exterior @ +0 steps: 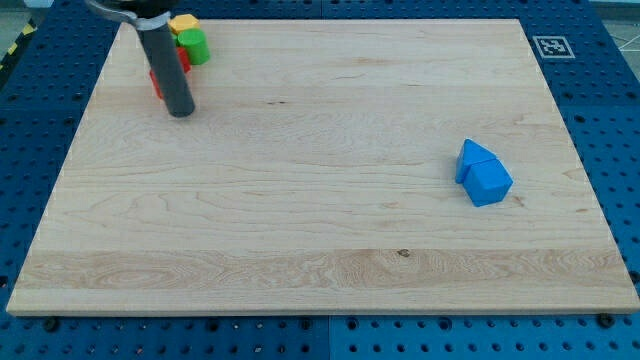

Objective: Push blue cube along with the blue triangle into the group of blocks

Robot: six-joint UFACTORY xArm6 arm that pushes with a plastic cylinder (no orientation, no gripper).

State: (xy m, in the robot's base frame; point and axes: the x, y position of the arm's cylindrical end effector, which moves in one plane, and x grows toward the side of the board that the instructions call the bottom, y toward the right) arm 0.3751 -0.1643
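Note:
A blue cube lies at the view's right on the wooden board, touching a blue triangle just above and left of it. My tip is at the view's top left, far from both blue blocks. A group of blocks sits at the top left beside the rod: a yellow block, a green block and a red block, the red one partly hidden behind the rod.
The board rests on a blue perforated table. A black-and-white marker tag is at the board's top right corner.

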